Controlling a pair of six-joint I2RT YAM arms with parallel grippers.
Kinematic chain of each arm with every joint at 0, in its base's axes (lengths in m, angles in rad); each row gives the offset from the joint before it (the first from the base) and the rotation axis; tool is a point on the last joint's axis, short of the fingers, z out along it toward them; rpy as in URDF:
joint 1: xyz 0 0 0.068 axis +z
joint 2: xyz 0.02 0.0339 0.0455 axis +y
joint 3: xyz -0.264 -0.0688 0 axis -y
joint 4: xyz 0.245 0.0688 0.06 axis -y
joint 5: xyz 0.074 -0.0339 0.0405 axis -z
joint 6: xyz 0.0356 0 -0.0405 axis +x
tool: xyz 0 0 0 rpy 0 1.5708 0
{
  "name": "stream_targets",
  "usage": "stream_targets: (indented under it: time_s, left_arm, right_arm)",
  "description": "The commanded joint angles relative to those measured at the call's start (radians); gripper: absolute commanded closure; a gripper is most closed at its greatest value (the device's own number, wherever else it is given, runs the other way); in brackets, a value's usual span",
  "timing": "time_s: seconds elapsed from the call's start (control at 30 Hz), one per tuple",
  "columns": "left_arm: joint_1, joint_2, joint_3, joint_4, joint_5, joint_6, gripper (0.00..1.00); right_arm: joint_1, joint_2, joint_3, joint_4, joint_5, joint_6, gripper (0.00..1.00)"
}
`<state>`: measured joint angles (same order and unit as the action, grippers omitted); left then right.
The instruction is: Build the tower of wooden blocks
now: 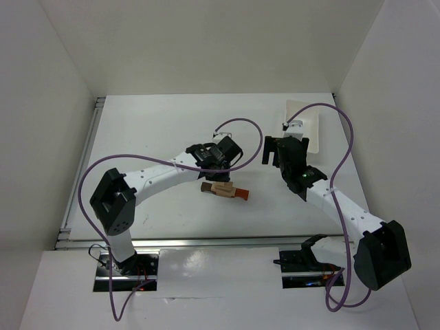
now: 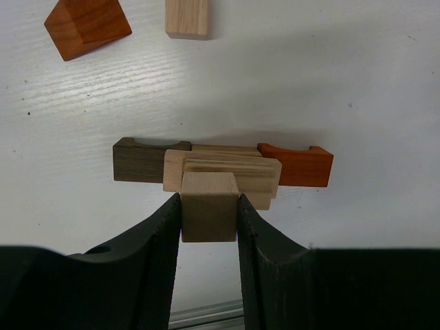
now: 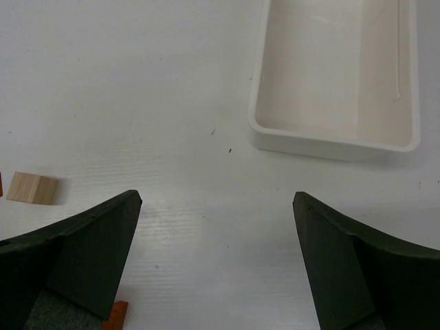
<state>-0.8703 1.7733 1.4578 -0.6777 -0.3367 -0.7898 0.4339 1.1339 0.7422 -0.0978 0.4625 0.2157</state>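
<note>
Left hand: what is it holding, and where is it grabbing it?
The left hand pinches a small tan block by its two opposite sides. The right hand is open and holds nothing.

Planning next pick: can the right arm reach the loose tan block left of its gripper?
Probably yes. The right gripper is open and empty, and the loose tan block lies on the table to its left, nothing between them. The left gripper, shut on a small block at the tower, may crowd it.

White walls close in a white table on three sides. A metal rail runs down the frame's left.
</note>
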Motion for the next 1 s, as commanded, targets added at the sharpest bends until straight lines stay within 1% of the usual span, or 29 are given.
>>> stream_targets:
  time_s: [0.0,0.83,0.97]
  left_arm:
    - [-0.004,-0.011,0.007,-0.006,-0.036,-0.012,1.00]
    - [-0.013,0.009,-0.002,0.012,-0.016,0.015,1.00]
    - [-0.013,0.009,-0.002,0.021,-0.025,0.015,1.00]
  right_arm:
    - [-0.006,0.000,-0.006,0.018,0.010,0.002,0.00]
    - [-0.006,0.000,-0.006,0.018,0.010,-0.007,0.00]
    - [-0.006,-0.020,-0.006,0.018,-0.001,-0.007,0.00]
